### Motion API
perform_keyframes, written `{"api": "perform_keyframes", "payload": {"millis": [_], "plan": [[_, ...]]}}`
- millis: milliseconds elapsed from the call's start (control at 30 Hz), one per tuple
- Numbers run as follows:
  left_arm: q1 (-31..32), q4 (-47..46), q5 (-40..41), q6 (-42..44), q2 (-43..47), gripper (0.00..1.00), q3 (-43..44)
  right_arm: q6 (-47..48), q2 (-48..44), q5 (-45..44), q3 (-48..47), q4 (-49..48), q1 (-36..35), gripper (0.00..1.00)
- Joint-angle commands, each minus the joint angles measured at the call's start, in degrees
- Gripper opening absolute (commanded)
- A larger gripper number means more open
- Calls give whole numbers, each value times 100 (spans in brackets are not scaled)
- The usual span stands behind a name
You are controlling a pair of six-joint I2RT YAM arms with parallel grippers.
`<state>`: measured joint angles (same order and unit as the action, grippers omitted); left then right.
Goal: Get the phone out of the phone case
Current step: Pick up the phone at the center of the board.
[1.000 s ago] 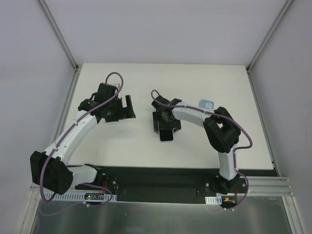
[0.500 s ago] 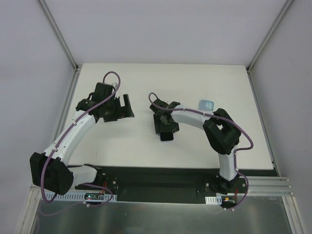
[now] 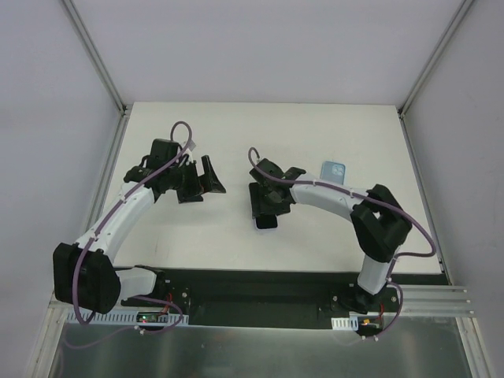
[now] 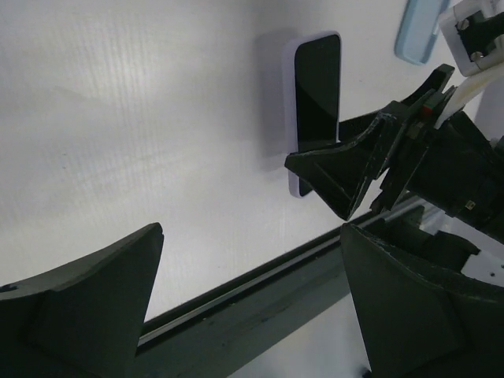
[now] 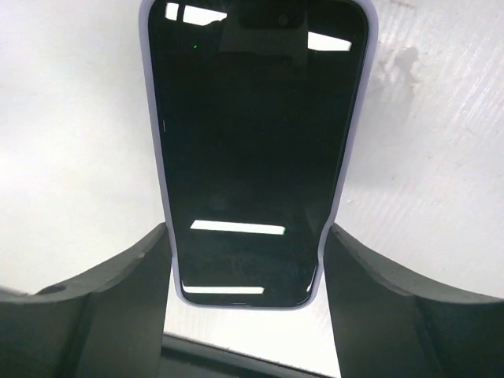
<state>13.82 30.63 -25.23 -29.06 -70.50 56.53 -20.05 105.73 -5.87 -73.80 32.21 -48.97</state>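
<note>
The phone (image 5: 256, 142) is held face up just above the white table in a pale lavender case (image 5: 344, 169). It also shows in the top view (image 3: 266, 221) and in the left wrist view (image 4: 316, 90). My right gripper (image 3: 268, 206) straddles the phone's near end (image 5: 248, 295), with both fingers pressed against the case's long sides. My left gripper (image 3: 206, 178) is open and empty, held above the table to the left of the phone (image 4: 252, 315), well apart from it.
A light blue case-like object (image 3: 333, 169) lies on the table behind the right forearm and shows in the left wrist view (image 4: 416, 33). The table's dark front rail (image 3: 260, 277) runs along the near edge. Frame posts stand at the back corners.
The right arm's elbow has swung out to the right and its gripper has turned slightly on the phone. The left gripper has shifted a little to the right. The phone has barely moved.
</note>
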Motion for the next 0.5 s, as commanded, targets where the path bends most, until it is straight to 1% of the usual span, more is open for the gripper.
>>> {"api": "perform_keyframes", "payload": {"millis": [0,33,100,167,267,333,400,467], "plan": [[-38,-944,-1211,-556,-95,94,-239,-25,-1001,543,146,-820,-42,3],[-38,-1250,-1316,-696,-122,95,-283,-51,-1072,769,190,-882,-42,3],[-38,-1567,-1545,-864,-227,99,-423,-51,-1274,1034,295,-1102,-51,2],[-38,-2006,-1712,-1093,-332,99,-555,-51,-1484,1192,392,-1364,-77,2],[-38,-2420,-1906,-1339,-552,99,-643,36,-1652,1202,402,-1401,-122,2],[-29,-2614,-1985,-1470,-579,99,-679,72,-1644,1228,314,-1349,-139,2],[-11,-2659,-1898,-1471,-588,99,-670,133,-1600,1264,235,-1252,-157,3],[6,-2668,-1792,-1462,-614,97,-661,168,-1565,1264,147,-1217,-174,3]]}}
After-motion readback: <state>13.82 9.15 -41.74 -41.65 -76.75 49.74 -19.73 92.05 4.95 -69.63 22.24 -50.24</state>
